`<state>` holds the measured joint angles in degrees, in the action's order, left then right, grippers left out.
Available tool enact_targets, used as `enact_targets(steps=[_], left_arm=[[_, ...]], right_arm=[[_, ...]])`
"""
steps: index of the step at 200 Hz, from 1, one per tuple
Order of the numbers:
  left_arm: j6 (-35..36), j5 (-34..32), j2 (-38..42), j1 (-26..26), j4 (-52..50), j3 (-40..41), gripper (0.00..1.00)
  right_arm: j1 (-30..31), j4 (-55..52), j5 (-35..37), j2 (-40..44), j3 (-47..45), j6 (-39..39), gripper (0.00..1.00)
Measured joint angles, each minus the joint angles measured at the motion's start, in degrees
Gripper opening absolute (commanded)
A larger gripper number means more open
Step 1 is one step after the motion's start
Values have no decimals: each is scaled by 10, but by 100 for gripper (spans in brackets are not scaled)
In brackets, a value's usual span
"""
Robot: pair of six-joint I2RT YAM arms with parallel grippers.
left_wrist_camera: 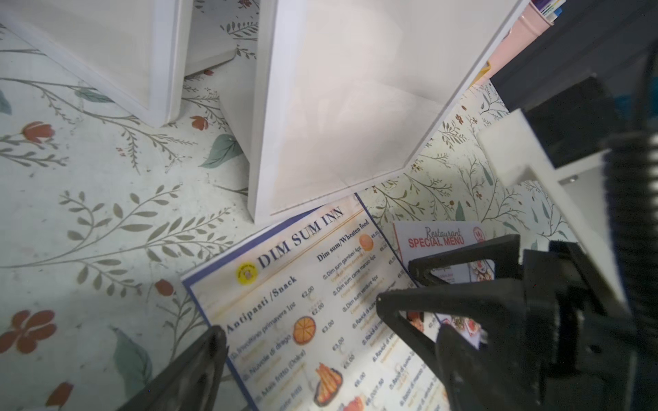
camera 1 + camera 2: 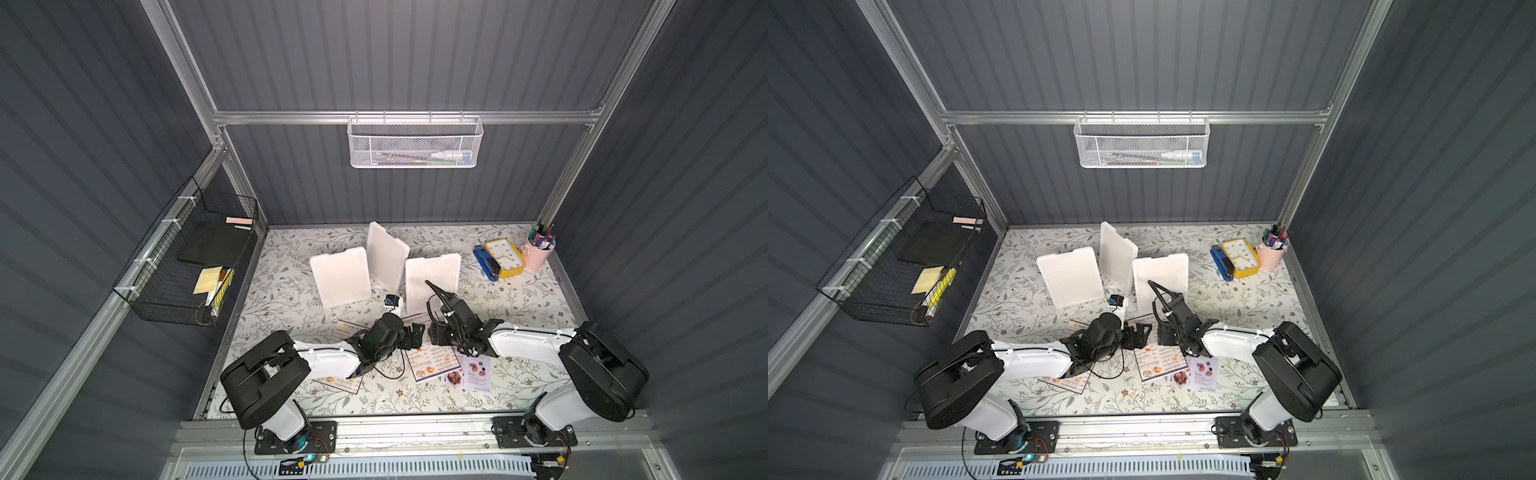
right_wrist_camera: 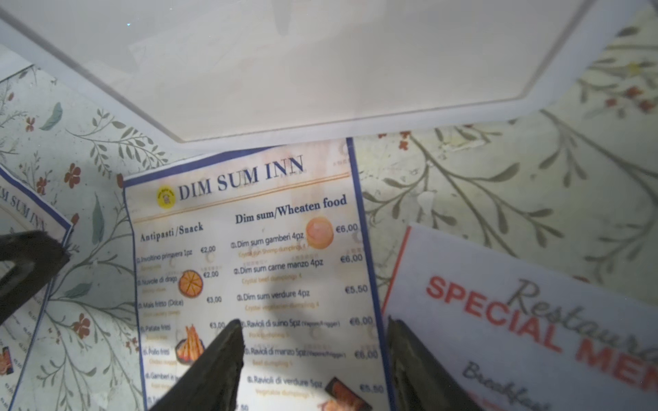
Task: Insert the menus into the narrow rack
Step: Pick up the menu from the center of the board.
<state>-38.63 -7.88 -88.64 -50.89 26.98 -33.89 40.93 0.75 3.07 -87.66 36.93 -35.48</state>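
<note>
Nothing is racked yet. The middle Dim Sum Inn menu (image 3: 249, 249), the other Dim Sum Inn menu (image 2: 344, 330) and the lavender special menu (image 3: 516, 320) lie flat on the counter (image 2: 291, 299), well apart from the white mesh rack (image 2: 413, 145). The left hand (image 2: 412, 336) hovers spread; the right hand (image 3: 313, 322), part-spread, straddles the middle menu's edge and pinches nothing.

A lab test booth: aluminium frame (image 2: 291, 117), grey ribbed walls (image 2: 415, 54), floral-papered table (image 2: 519, 307).

We show the left arm (image 2: 328, 357) and right arm (image 2: 528, 343): white shell links between rounded black joint housings. The right gripper (image 3: 312, 322) has black tapering fingers (image 3: 213, 366). Each black base plate (image 2: 326, 434), screwed at its corners, sits on the aluminium rail (image 2: 415, 430); thin black cables (image 2: 403, 365) loop beyond it.
</note>
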Motion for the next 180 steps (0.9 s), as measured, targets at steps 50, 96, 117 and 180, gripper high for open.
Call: enact_targets(steps=[50, 96, 117, 180], left_arm=[[-4, 4, 16, 0, -10, 7, 91], [-6, 9, -20, 0, -14, 8, 89], [-6, 8, -28, 0, -26, 8, 89], [-11, -10, -13, 0, -58, 9, 89]], right_arm=[[16, 14, -3, -10, 1, -1, 46], [34, 17, -5, -13, 2, -5, 38], [40, 17, -7, -14, 2, -6, 35], [46, 32, -10, -21, 9, -20, 56]])
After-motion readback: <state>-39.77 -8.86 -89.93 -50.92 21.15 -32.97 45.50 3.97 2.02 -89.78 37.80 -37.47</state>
